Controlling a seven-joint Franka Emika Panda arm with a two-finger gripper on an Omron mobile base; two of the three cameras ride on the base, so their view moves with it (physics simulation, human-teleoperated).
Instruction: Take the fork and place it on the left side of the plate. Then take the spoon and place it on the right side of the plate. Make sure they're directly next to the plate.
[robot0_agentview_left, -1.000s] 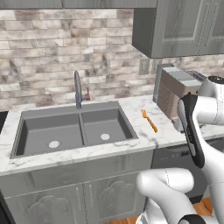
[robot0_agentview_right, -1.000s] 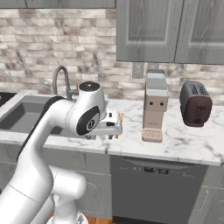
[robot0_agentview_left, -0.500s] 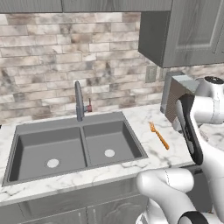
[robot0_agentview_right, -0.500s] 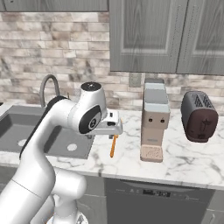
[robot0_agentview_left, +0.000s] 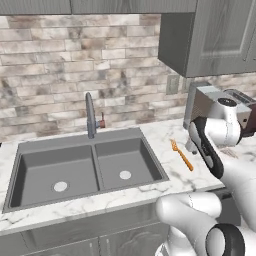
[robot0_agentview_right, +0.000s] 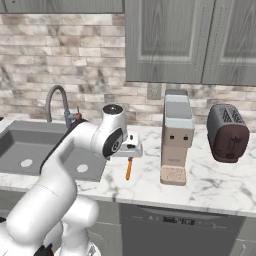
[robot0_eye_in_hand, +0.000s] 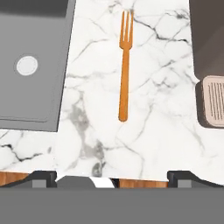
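The orange fork lies flat on the marble counter, its tines towards the backsplash. It rests between the sink and the coffee machine, and shows as the fork and the fork in the base views. My gripper hangs above the counter just past the handle's end, pointing down. Its fingertips stand wide apart with nothing between them. In the right base view the gripper hovers over the fork. The spoon and the plate are out of view.
A double grey sink with a faucet lies left of the fork. The coffee machine's drip tray is close on the fork's right. A dark toaster stands further right. The counter's front edge is just below the gripper.
The whole picture has shifted, so the base has driven and the cameras with it. The fork lies where it was on the counter, and the hand has moved towards it.
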